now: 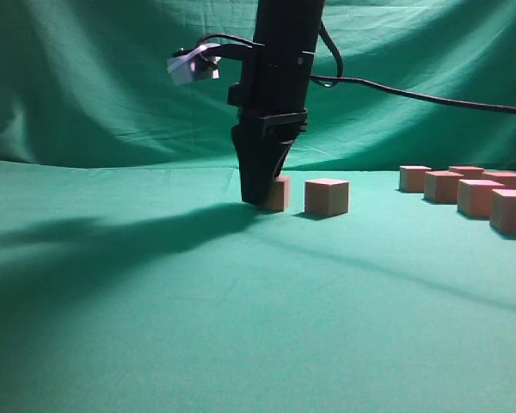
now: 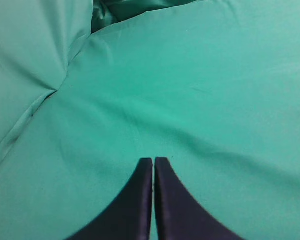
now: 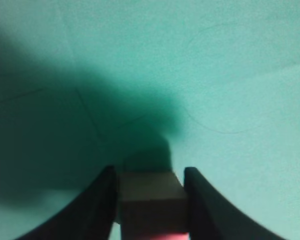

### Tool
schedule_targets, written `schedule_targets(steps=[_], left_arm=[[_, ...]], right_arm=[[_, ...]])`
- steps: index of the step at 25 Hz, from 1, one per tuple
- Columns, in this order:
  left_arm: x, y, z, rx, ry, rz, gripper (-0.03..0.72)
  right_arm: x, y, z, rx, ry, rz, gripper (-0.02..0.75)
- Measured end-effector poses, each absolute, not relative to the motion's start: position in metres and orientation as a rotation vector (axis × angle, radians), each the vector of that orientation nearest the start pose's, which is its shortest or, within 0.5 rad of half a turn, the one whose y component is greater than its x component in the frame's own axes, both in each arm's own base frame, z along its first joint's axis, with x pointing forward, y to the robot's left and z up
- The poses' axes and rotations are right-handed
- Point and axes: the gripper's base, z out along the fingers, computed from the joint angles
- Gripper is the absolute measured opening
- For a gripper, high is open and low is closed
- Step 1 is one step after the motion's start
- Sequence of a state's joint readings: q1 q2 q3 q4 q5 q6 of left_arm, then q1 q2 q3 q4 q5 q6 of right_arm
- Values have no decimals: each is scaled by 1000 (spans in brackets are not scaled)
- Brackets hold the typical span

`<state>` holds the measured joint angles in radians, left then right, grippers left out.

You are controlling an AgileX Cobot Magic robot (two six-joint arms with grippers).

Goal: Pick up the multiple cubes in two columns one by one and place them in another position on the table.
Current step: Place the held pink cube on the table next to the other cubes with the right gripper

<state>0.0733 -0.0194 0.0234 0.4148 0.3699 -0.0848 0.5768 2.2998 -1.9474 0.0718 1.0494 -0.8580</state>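
My right gripper [image 1: 258,198] points straight down at the middle of the table [image 1: 241,310]. It is shut on a tan-pink cube [image 1: 279,193], which sits at cloth level. In the right wrist view the cube [image 3: 151,200] fills the gap between the two dark fingers [image 3: 149,172]. A second cube [image 1: 327,196] stands just to its right, apart from it. Several more cubes [image 1: 464,191] stand in rows at the far right. My left gripper [image 2: 153,161] is shut and empty over bare green cloth; it does not show in the exterior view.
A black cable [image 1: 413,95] runs from the right arm toward the right edge. A green backdrop [image 1: 86,77] hangs behind the table. The arm casts a dark shadow [image 1: 112,237] on the cloth to the left.
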Motion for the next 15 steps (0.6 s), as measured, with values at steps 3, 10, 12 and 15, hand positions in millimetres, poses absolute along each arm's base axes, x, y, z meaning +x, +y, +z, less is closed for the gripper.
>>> schedule_targets(steps=[3, 10, 12, 15], left_arm=[[51, 17, 176, 109, 1841, 399, 0], [51, 17, 176, 109, 1841, 399, 0], [51, 17, 176, 109, 1841, 399, 0], [51, 17, 176, 109, 1841, 399, 0]], right_arm=[[406, 271, 176, -1862, 2195, 43, 478], [401, 268, 212, -1701, 2279, 66, 608], [394, 264, 236, -1616, 2338, 86, 608], [384, 258, 275, -1486, 2387, 115, 547]])
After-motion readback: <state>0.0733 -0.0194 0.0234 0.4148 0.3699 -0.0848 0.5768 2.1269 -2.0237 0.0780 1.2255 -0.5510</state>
